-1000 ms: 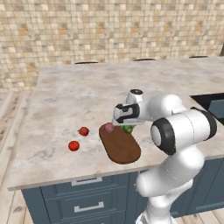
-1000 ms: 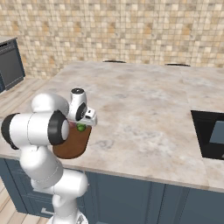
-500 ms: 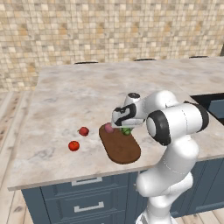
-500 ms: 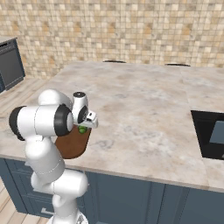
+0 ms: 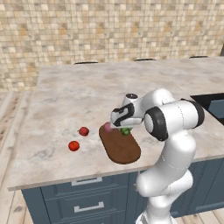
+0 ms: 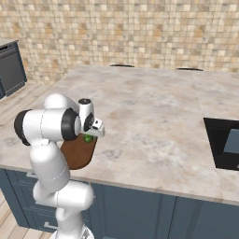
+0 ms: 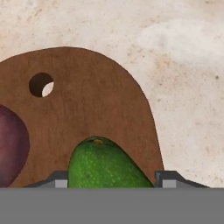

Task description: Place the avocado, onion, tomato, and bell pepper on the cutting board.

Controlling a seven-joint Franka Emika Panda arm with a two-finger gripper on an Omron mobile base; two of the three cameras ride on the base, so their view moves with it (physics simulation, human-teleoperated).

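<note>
The dark-brown cutting board (image 5: 122, 151) lies near the counter's front edge, and also shows as the cutting board (image 6: 77, 156) and the cutting board (image 7: 87, 105). My gripper (image 5: 123, 127) hangs over its far end, open around the green avocado (image 5: 126, 131), which is at board level. In the hand view the avocado (image 7: 105, 166) fills the gap of the gripper (image 7: 111, 180). From the right I see the avocado (image 6: 87, 138) under the gripper (image 6: 89, 134). The pinkish onion (image 5: 107, 127) rests on the board beside it, and part of the onion (image 7: 11, 148) shows at the left.
Two small red items lie on the counter left of the board, one nearer (image 5: 83, 131) and one further left (image 5: 74, 145). A dark cooktop (image 6: 224, 142) is set into the counter at the right. The board has a hanging hole (image 7: 40, 84).
The arm's elbow has swung out and the hand has sunk slightly toward the board, with the avocado staying between the fingers. The onion and the red items have not moved.
</note>
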